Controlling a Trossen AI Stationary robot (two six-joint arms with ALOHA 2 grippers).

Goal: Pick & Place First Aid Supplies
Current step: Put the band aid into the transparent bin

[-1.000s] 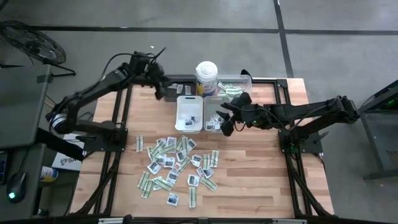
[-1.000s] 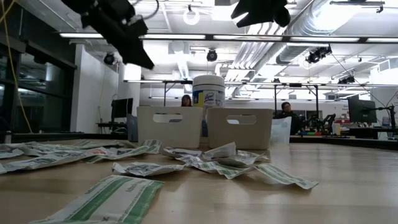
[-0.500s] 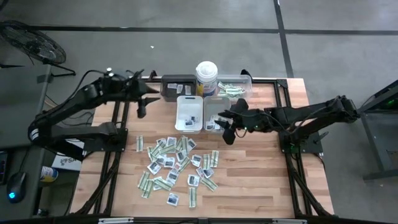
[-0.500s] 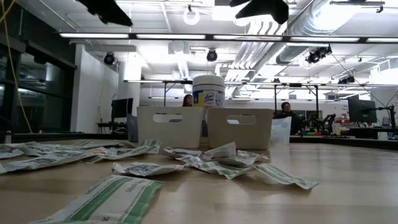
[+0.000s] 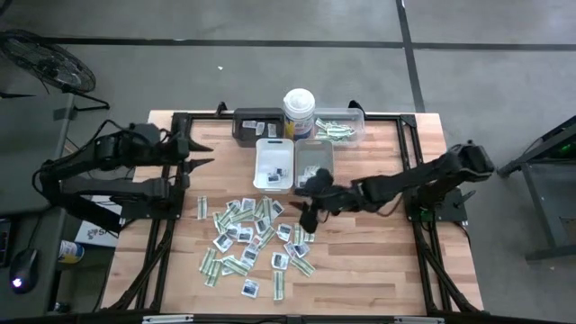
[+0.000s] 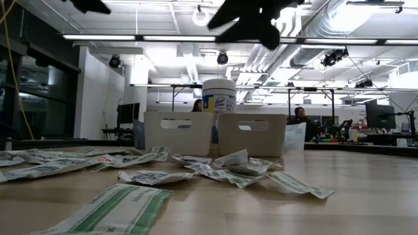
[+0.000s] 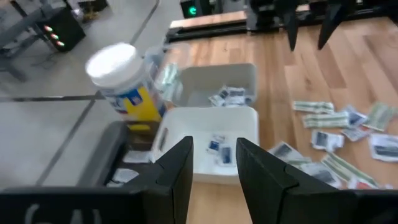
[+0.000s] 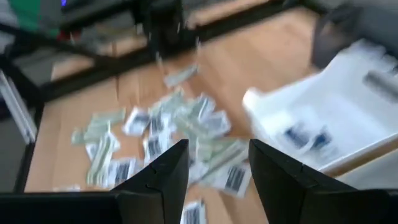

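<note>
The first aid supplies (image 5: 256,236) lie as a loose pile of white sachets and pale-green strips flat on the wooden table; they also show in the right wrist view (image 8: 168,134) and the low view (image 6: 196,173). My right gripper (image 5: 305,216) hangs open above the pile's far right part, nothing between its fingers (image 8: 165,177). My left gripper (image 5: 210,153) stands open and raised at the table's far left, pointing toward the trays, with nothing in it (image 7: 214,155).
A white tray (image 5: 274,177) and a grey tray (image 5: 315,153) with a few sachets stand just beyond the pile. Behind them are a dark tray (image 5: 255,126), a tall white canister (image 5: 299,110) and a clear tray (image 5: 340,126). Bare wood lies right of the pile.
My left gripper has drawn back from over the dark tray toward the table's left edge and risen. My right gripper has left the trays, moving toward the near edge and down over the pile. The packets have not moved.
</note>
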